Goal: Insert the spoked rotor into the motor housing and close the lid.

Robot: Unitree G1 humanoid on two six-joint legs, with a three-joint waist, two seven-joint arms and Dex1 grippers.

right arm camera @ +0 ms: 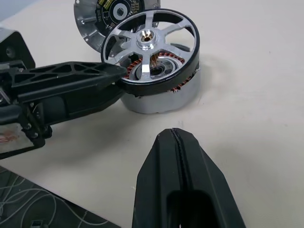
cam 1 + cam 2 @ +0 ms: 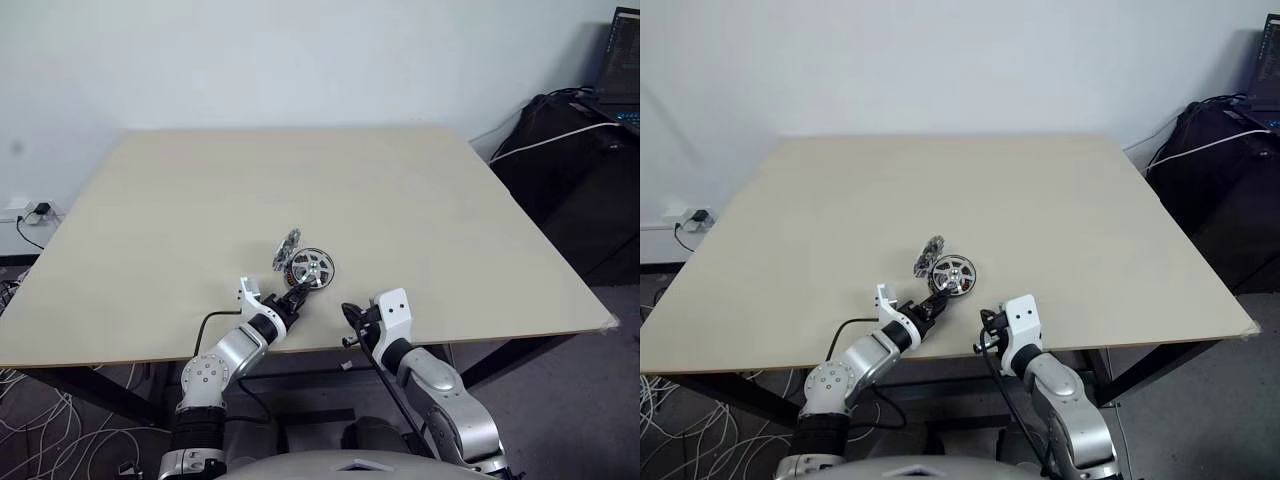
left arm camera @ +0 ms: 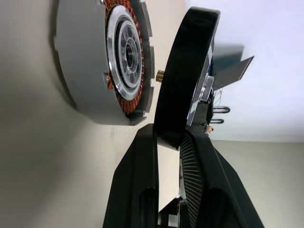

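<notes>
- Table [image 2: 450, 230] first, operator: your three motor parts sit together near its front edge, between your two arms.
- Furthest back of the three, the lid [image 1: 109, 12] stands tilted just behind the motor housing [image 1: 161, 97], its printed face turned towards your right wrist camera.
- The housing rests flat on the wood, grey-walled, with the copper winding showing inside its rim.
- The spoked rotor [image 1: 149, 47] is not seated in it: you see it tipped over the housing's mouth, dark-rimmed, one edge lifted.
- Your left gripper [image 1: 111, 76] is clamped on that lifted rim, one finger on each face of the wheel, the arm reaching forward and to the right with the wrist rolled.
- Your right gripper [image 1: 176, 142] has its fingers pressed together on nothing; it hovers near the table's front edge, pointing at the housing from a short way off.
</notes>
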